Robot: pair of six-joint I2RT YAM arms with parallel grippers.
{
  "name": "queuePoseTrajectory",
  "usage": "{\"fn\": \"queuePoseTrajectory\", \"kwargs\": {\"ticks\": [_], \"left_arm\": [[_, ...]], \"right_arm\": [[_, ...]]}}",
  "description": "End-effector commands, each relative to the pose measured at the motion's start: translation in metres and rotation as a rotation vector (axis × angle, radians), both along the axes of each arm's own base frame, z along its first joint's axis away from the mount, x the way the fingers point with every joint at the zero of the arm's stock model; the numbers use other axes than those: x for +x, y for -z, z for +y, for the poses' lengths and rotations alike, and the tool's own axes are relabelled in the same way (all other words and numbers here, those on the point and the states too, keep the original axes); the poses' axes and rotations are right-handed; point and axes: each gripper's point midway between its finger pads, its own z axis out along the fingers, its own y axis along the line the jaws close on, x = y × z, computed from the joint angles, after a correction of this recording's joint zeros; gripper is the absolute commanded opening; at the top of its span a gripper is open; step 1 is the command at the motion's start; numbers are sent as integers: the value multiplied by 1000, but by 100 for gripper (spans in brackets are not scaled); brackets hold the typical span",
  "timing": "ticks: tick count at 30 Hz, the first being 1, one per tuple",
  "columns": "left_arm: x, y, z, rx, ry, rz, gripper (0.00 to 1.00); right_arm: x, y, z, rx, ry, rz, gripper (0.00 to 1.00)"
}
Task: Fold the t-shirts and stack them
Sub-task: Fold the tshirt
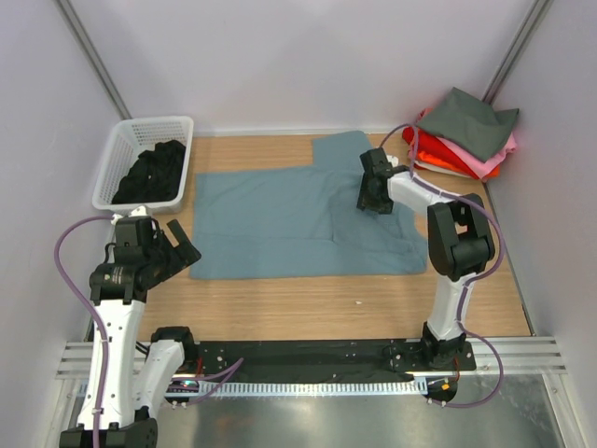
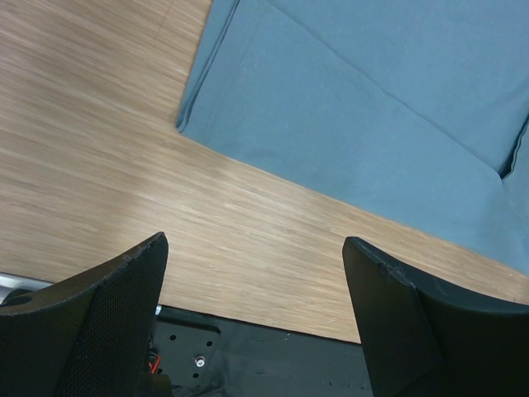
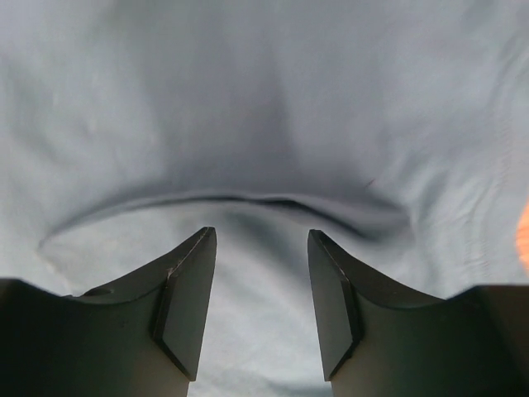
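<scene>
The task looks about half done, as I judge it. At the upper right of the top view a stack (image 1: 464, 142) of folded t-shirts lies in the corner, a dark grey one on top and pink, red and orange ones under it. The blue-grey t-shirt (image 1: 289, 224) lies spread across the middle of the table (image 1: 280, 303), mostly flat, with one sleeve pointing to the far side, and its near side is already folded in. The right tool (image 3: 260, 236) hangs low over its right part, the jaws apart, with a soft ridge of cloth just ahead of the tips and nothing between them. The left tool (image 2: 252, 244) is released wide over bare wood, near the lower left corner of this shirt. In the white basket (image 1: 154, 121) at the upper left, black cloth (image 1: 154, 173) waits for folding.
</scene>
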Motion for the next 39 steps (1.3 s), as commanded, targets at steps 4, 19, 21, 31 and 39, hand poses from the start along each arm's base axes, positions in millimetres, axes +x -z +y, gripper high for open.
{"fn": "queuePoseTrajectory", "kwargs": {"ticks": [4, 19, 21, 31, 39], "left_arm": [[6, -2, 4, 3, -25, -22, 87], [7, -1, 2, -5, -12, -24, 86], [6, -3, 2, -4, -15, -33, 87], [7, -2, 0, -13, -1, -32, 86], [6, -3, 0, -14, 0, -40, 86]], "right_arm": [[62, -37, -33, 44, 87, -135, 53], [222, -137, -13, 186, -4, -480, 80], [242, -118, -10, 198, -11, -507, 89], [314, -80, -7, 220, 45, -706, 100], [327, -49, 0, 249, 94, -743, 98]]}}
